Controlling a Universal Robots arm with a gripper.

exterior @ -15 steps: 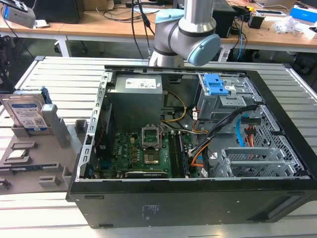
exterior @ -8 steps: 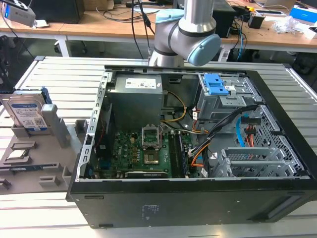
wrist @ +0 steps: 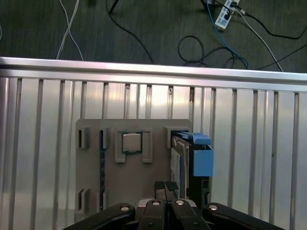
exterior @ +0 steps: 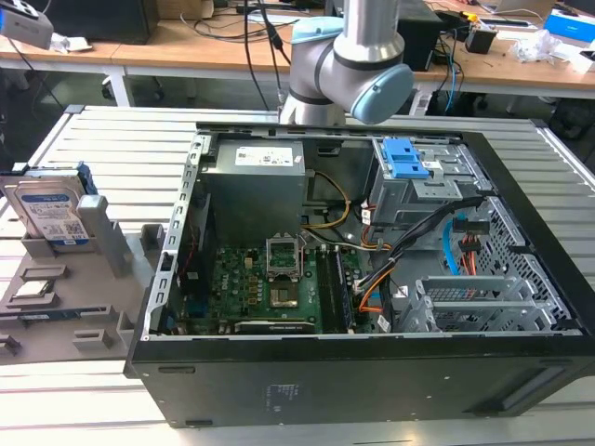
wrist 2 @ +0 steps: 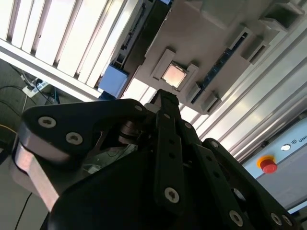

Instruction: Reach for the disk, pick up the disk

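Observation:
The disk (exterior: 48, 212) stands upright in a slot of the grey holder tray (exterior: 102, 307) at the exterior view's left, its white-and-blue label facing the camera. In the first wrist view the disk (wrist: 178, 158) shows edge-on, with its blue frame (wrist: 202, 159) beside it. My gripper (wrist: 164, 188) hangs well above the tray with its fingers shut together and nothing between them, apart from the disk. In the second wrist view the gripper (wrist 2: 166, 98) points at the tray, and the disk's blue frame (wrist 2: 113, 79) sits off to one side of it.
A small square silver chip (wrist: 132, 142) lies in a tray pocket beside the disk. The open black computer case (exterior: 372, 279) fills the middle of the slatted metal table (exterior: 112, 139). The arm (exterior: 353, 56) rises behind the case. Cables and a power strip (wrist: 223, 14) lie on the floor.

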